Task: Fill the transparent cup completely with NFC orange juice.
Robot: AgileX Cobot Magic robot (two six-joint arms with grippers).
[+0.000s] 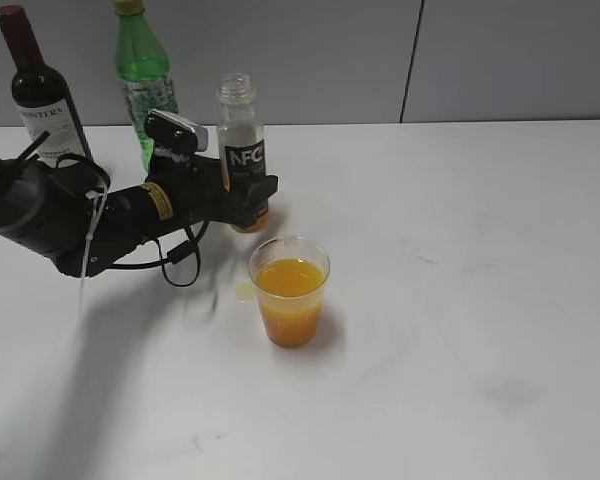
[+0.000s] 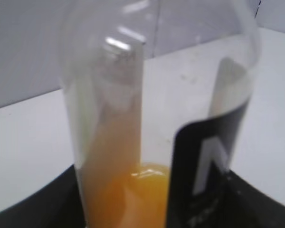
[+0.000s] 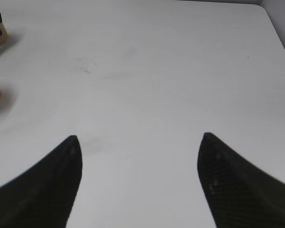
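Bottle status: my left gripper (image 1: 248,200) clamps the small clear black-labelled NFC bottle (image 1: 242,140) low, upright, nearly drained, so light and slick. Clear plastic cup (image 1: 290,291) sits at its 5 o'clock, mostly full, flimsy. My right gripper (image 3: 138,156) is agape, empty.

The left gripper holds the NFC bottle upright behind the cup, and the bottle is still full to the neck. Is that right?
Not quite. The NFC bottle is nearly empty: the left wrist view shows only a little juice at its bottom. The rest is right: the left gripper holds it upright behind the cup.
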